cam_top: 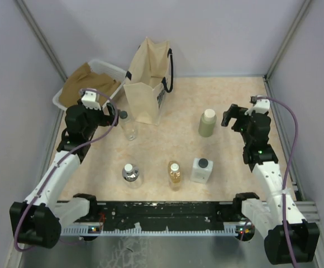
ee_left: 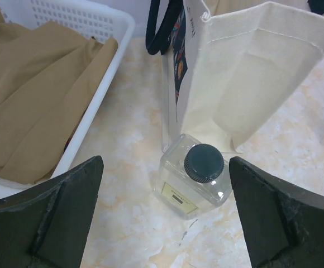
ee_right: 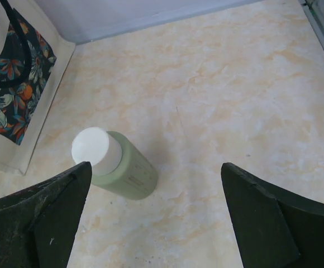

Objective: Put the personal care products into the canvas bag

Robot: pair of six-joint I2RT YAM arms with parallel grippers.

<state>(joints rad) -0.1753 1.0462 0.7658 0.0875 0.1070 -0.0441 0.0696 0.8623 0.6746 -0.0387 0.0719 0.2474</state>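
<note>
The slim clear bottle stands on the tabletop just beside the canvas bag, at upper middle of the overhead view; the left fingers hang spread just left of its cap. The right fingers, likewise released and empty, hover to the right of the olive-green bottle.

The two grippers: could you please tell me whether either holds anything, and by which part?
Nothing is held. The left gripper is open near the slim clear bottle, the right gripper open near the olive-green bottle; neither touches its bottle.
</note>
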